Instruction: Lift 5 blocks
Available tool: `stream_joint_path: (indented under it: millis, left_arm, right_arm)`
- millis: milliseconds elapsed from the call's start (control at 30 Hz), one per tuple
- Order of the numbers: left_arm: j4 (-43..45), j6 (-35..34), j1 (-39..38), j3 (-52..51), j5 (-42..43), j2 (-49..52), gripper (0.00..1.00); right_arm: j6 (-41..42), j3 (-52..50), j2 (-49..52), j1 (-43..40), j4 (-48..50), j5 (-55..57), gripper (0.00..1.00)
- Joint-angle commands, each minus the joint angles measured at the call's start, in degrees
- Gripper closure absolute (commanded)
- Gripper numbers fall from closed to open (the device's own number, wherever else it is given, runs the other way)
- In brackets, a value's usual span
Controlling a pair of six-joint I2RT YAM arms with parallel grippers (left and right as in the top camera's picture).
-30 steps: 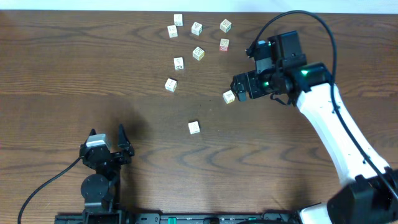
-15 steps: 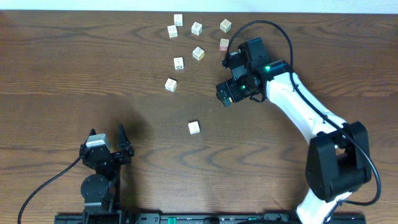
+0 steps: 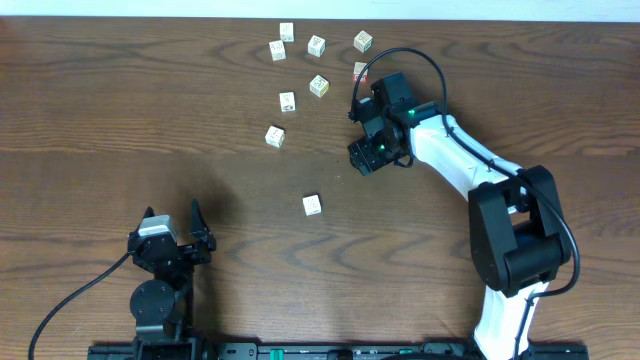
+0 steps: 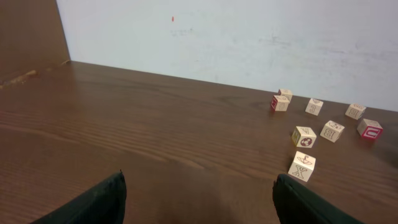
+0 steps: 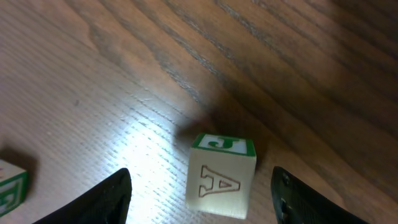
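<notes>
Several small cream blocks lie scattered on the far half of the table, among them one (image 3: 274, 136) at the left of the group and a lone one (image 3: 312, 205) nearer the middle. My right gripper (image 3: 363, 157) is down over another block, which it hides from overhead. In the right wrist view that block (image 5: 221, 177), marked "A" with a green-printed top, stands on the wood between my right gripper's (image 5: 200, 190) open fingers, with a gap on each side. My left gripper (image 3: 172, 240) rests open near the front left, holding nothing.
The left wrist view shows the same cluster of blocks far right, the nearest (image 4: 302, 167) marked "X", with a pale wall (image 4: 249, 43) behind the table. Another block's corner (image 5: 9, 186) shows at the left edge of the right wrist view.
My right arm has swung left and down over the block that lay beside it, now covering it from overhead, and its jaws have narrowed. The left arm has not moved.
</notes>
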Motion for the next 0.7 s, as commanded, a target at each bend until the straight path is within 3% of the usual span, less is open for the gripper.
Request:
stream_joint_path:
  millis: [0,333,500,600,667]
  left_arm:
    - [-2.2,-0.1,-0.1,-1.1,-0.5,-0.4,0.24]
    - [-2.2,-0.1,-0.1,-1.1,-0.5,-0.4,0.24]
    - [-2.2,-0.1,-0.1,-1.1,-0.5,-0.4,0.24]
    - [-2.2,-0.1,-0.1,-1.1,-0.5,-0.4,0.24]
    - [-2.2,-0.1,-0.1,-1.1,-0.5,-0.4,0.24]
  right_arm:
    - [-0.8,-0.1,1.2,0.6,0.8,1.1,0.31]
    - [-0.7,-0.1,1.3,0.7,2.8,1.1,0.64]
    - [-0.7,-0.1,1.3,0.7,2.6,1.2,0.63]
    - [-0.7,-0.1,1.3,0.7,2.3,1.3,0.49]
    - [-0.7,-0.1,1.3,0.7,1.9,1.7,0.46]
